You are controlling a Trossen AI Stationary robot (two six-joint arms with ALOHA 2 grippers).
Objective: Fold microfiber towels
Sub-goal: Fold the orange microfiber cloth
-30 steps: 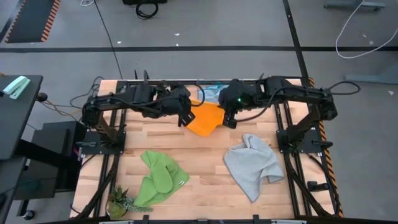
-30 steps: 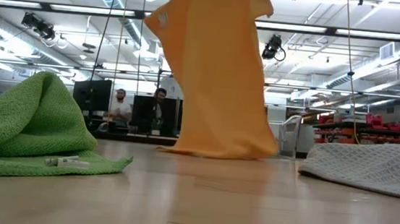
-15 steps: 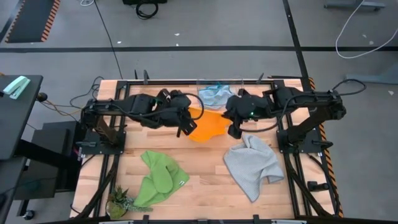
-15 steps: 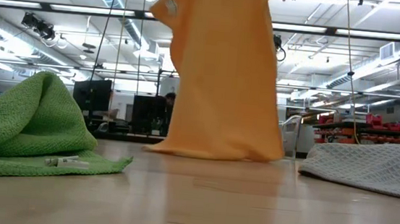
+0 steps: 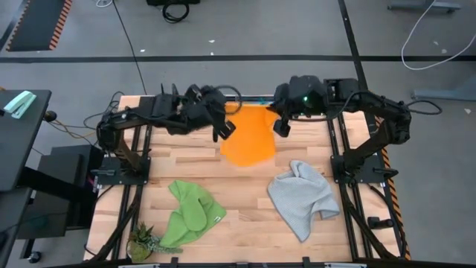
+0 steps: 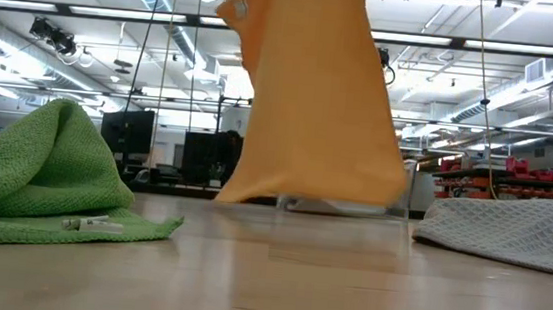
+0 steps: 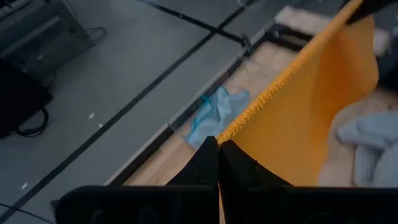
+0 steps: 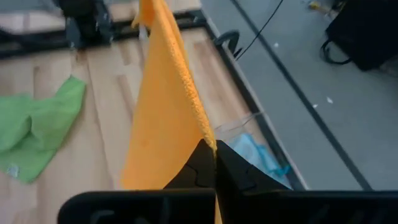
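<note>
I have the left gripper [image 5: 225,128] and right gripper [image 5: 280,126] each clamped on a top corner of the yellow-orange towel [image 5: 248,141], hanging it flat toward twelve o'clock so it can be laid out for folding.

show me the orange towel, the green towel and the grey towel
orange towel [image 5: 248,138], high view, middle of the hanging cloth
green towel [image 5: 190,214], high view, centre of the crumpled heap
grey towel [image 5: 301,197], high view, middle of the cloth
</note>
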